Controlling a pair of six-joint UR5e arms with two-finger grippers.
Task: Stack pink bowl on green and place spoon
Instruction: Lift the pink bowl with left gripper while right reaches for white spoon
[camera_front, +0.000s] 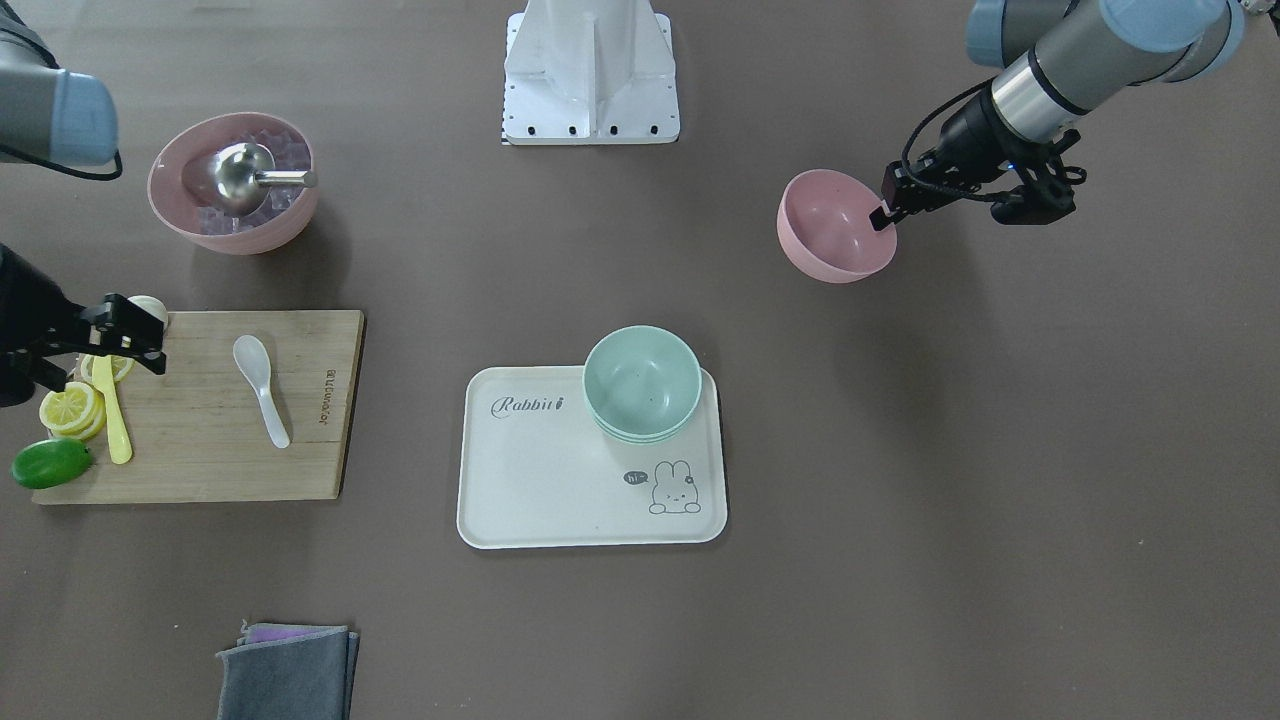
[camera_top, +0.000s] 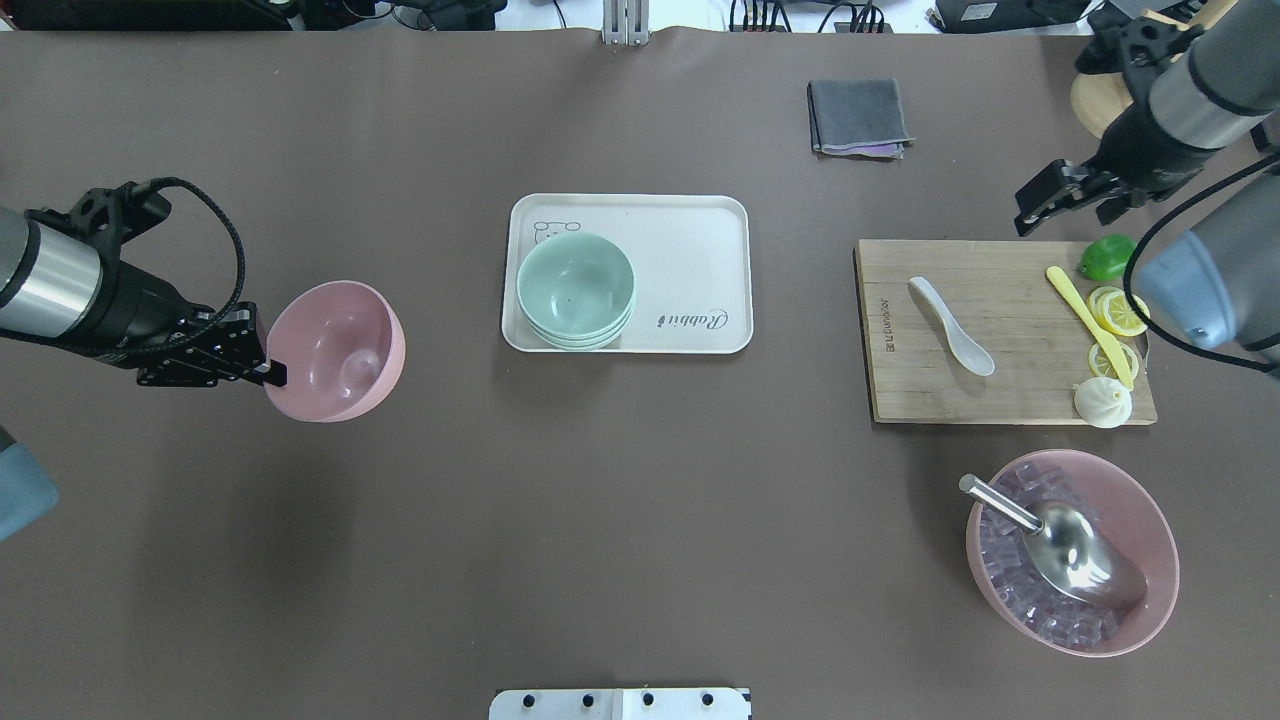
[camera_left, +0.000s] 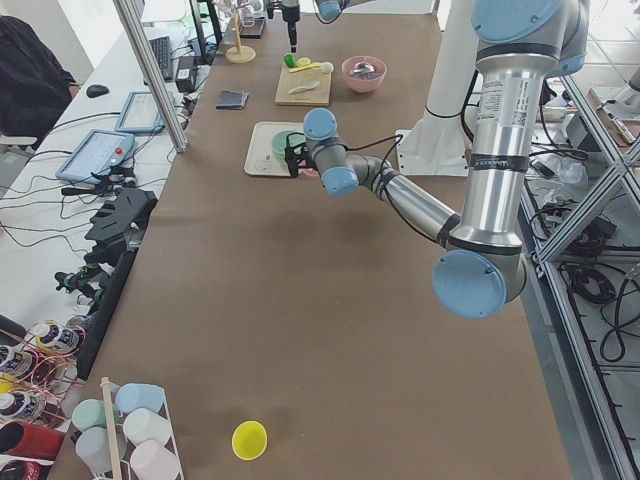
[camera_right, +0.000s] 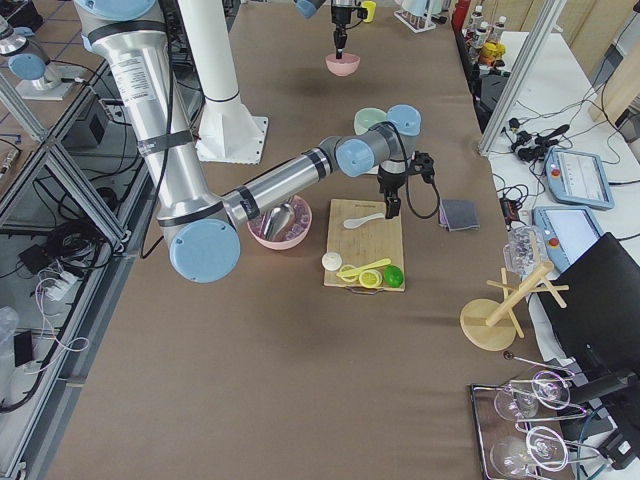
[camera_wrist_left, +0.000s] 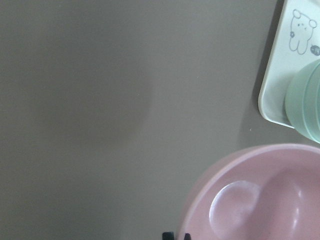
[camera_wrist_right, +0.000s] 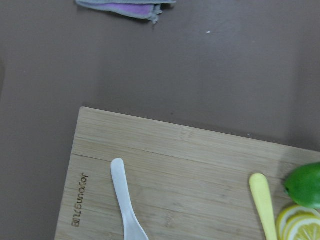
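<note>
While left tool (camera_top: 262, 372) pinches pink bowl (camera_top: 340, 350) by its rim, raised for carrying to green bowl (camera_top: 575, 285), right tool (camera_front: 140, 338) hovers, jaws apart, near spoon (camera_front: 260, 385).

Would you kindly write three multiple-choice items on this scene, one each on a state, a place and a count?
1. The left end effector is: A open; B shut on the pink bowl at its rim; C shut on the white spoon.
2. The white spoon lies: A in the pink bowl; B in the ice bowl; C on the cutting board.
3. Pink bowls in view: A one; B two; C three.

Key: 1 B, it pinches the rim; 2 C, the spoon rests on the wood; 3 B, the held one and the ice bowl.
</note>
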